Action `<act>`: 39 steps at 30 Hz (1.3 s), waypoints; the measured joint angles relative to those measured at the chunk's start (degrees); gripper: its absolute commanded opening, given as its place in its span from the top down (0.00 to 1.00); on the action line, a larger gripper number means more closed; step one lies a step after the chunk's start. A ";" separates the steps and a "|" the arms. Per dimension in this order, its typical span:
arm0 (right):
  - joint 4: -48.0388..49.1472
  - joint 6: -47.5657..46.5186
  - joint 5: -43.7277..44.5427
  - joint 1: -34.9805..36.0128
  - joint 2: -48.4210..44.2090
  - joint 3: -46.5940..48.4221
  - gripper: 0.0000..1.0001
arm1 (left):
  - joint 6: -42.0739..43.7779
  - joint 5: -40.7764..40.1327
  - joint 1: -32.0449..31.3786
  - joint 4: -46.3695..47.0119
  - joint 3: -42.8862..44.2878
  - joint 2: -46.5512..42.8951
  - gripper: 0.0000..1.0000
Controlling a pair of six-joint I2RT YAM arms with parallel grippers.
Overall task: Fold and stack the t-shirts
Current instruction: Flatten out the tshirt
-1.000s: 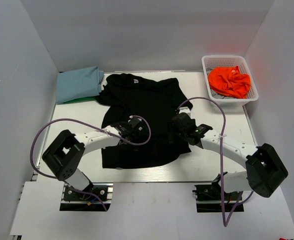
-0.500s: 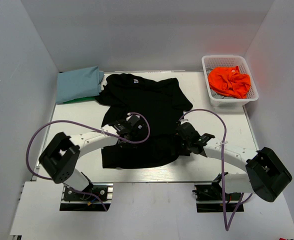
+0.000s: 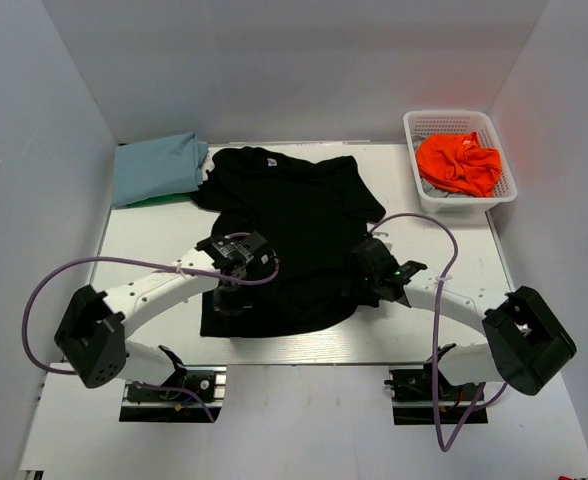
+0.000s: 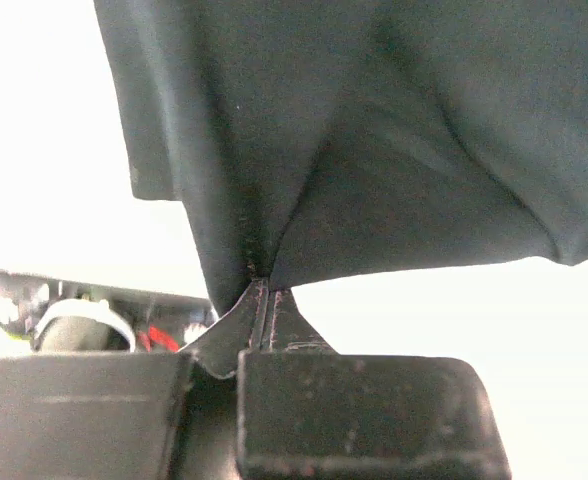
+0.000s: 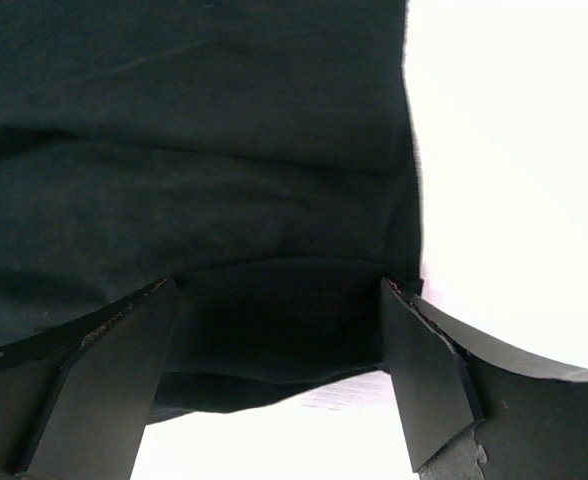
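The large black t-shirt [image 3: 289,215] lies spread on the table, collar at the far side. My left gripper [image 3: 225,296] is over its near left part, shut on a pinch of the black t-shirt [image 4: 374,130] that rises into a peak at the fingertips [image 4: 262,290]. My right gripper [image 3: 358,286] is at the shirt's near right edge, open, with the black hem [image 5: 284,330] lying between its two fingers. The light blue t-shirt [image 3: 157,167] lies folded at the far left on the green one [image 3: 142,202]. The orange t-shirt [image 3: 459,162] is crumpled in the basket.
The white mesh basket [image 3: 452,119] stands at the far right corner. Grey walls close in the left, right and back. A purple cable loops over each arm. Bare table [image 3: 444,250] shows right of the shirt.
My left arm has swung left and nearer, taking its gripper from the shirt's middle to its near left part. My right gripper has dropped closer to the near right hem.
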 measured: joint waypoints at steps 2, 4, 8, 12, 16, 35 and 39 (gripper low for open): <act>-1.16 1.46 0.09 -1.05 -1.25 -0.68 0.13 | -1.79 1.51 0.00 -3.61 -0.15 -2.32 1.00; -3.08 2.97 0.44 -2.08 -2.67 -1.31 0.13 | -3.41 3.96 -0.02 -5.40 -1.95 -4.55 1.00; -9.46 5.03 1.20 -3.87 -4.96 -1.60 0.11 | -5.38 8.15 -0.02 -8.39 -7.89 -4.52 0.31; -14.84 2.78 -0.11 -4.50 -7.45 -1.73 0.10 | -6.34 9.25 -0.02 -10.10 -7.32 -2.80 0.00; -15.82 -3.19 -3.37 -4.57 -15.08 -1.73 0.10 | -5.95 9.27 -0.02 -9.90 -2.62 -3.89 0.00; -8.57 -5.35 -9.25 -5.31 -10.43 -2.32 0.10 | -2.73 -5.16 5.95 24.02 -0.46 10.23 0.00; -7.52 -0.15 -10.60 -5.62 -11.17 -5.31 0.10 | -2.99 -6.05 9.29 27.67 -3.93 13.00 0.00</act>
